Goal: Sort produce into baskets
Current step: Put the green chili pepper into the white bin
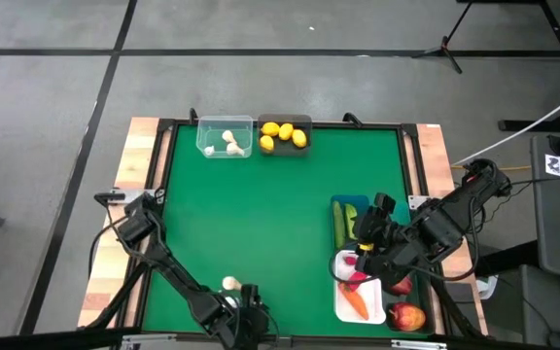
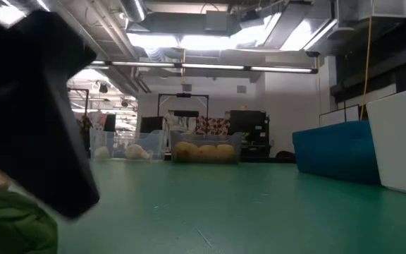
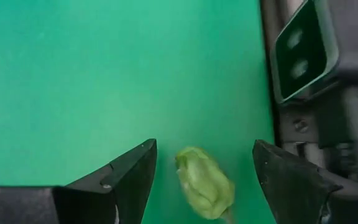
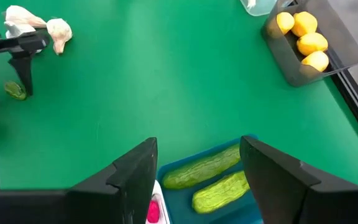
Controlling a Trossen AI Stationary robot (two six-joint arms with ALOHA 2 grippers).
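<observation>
1. At the table's near edge, the left gripper (image 3: 201, 180) is seen with its fingers spread, nothing pinched; a small green piece (image 3: 205, 182) lies on the mat between them, its long axis angled across the gap rather than along it.
2. Just beside the left arm, a white bulb (image 1: 229, 283) rests loose on the mat.
3. At the far edge, the clear basket (image 1: 224, 136) holds white bulbs, and the dark grey basket (image 1: 286, 135) beside it holds lemons (image 1: 284, 132).
4. On the right, the right gripper (image 4: 197, 168) hangs empty, fingers apart, over the blue basket (image 4: 229, 208) of cucumbers (image 4: 201, 168).
5. The left arm is judged nearer the green piece; the blue basket lies well apart, across bare green mat (image 1: 261, 214).
</observation>
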